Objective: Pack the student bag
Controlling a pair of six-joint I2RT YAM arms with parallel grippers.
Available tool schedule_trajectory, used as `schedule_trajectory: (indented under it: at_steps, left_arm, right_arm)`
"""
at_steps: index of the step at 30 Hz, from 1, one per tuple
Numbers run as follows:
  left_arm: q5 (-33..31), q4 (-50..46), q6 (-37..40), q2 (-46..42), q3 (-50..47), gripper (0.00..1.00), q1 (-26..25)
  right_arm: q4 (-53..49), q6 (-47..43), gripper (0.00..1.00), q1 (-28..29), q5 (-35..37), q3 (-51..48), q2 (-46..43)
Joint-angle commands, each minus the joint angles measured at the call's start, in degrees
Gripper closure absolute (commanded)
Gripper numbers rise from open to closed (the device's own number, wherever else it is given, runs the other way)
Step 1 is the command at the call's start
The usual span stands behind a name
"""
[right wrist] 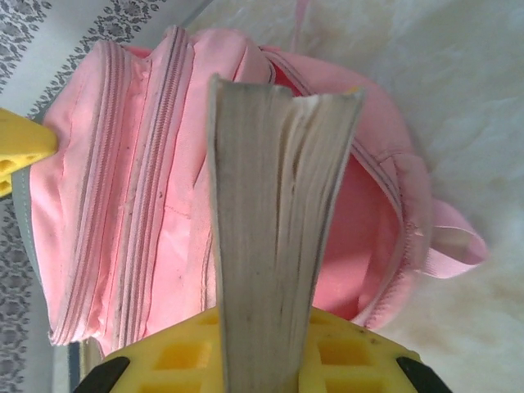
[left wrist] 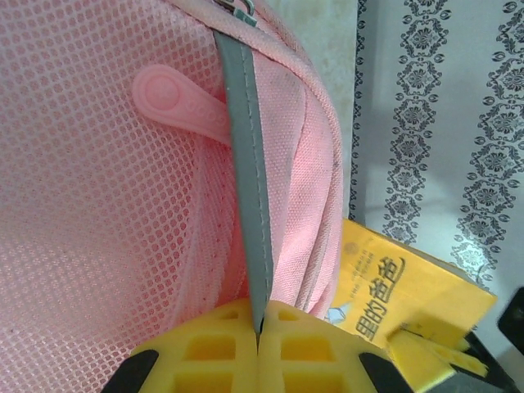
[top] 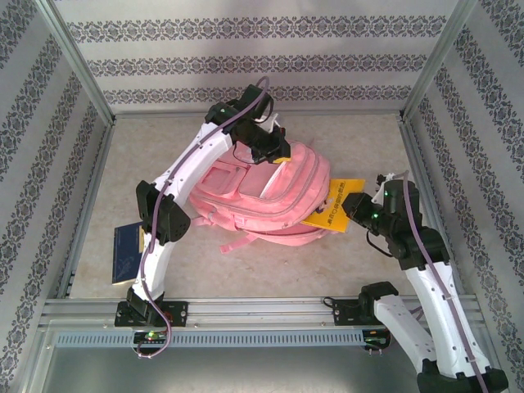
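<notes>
The bench [top: 368, 147] carries the student bag [top: 270, 196] near its middle. The bag is laid down, with the main compartment unzipped and turned toward the right arm. It is judged to be soft and light. The panels are made of mesh and thin cloth, so sagging and folding are expected when it is pulled, and the mouth may fall shut if it is not kept up. It is best taken at a sewn part, such as a strap or the zip edge, not at a loose panel.

A yellow book [right wrist: 278, 205] is grasped by the right tool [right wrist: 262, 352] and is held just in front of the open mouth. This book looks stiff and rather heavy. A blue book [top: 128, 254] is laid flat at the left side of the bench, beside the left arm.

A grey strip [left wrist: 246, 164] sewn on the bag is clenched in the left tool [left wrist: 259, 327], so the upper side of the bag is held up. A pink zip puller [left wrist: 176, 98] is seen just beside this strip.
</notes>
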Motion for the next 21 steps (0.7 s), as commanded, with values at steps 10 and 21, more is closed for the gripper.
schedule_trajectory:
  at_steps: [10, 21]
  left_arm:
    - [-7.3, -7.0, 7.2, -8.2, 1.0, 0.43, 0.9]
    - [-15.5, -10.8, 13.7, -6.3, 2.5, 0.35, -8.4]
  right_arm:
    - [32.5, 14.5, 1.00, 0.2, -15.8, -2.9, 0.7]
    - [38.3, 17.2, 1.00, 3.0, -15.6, -4.5, 3.3]
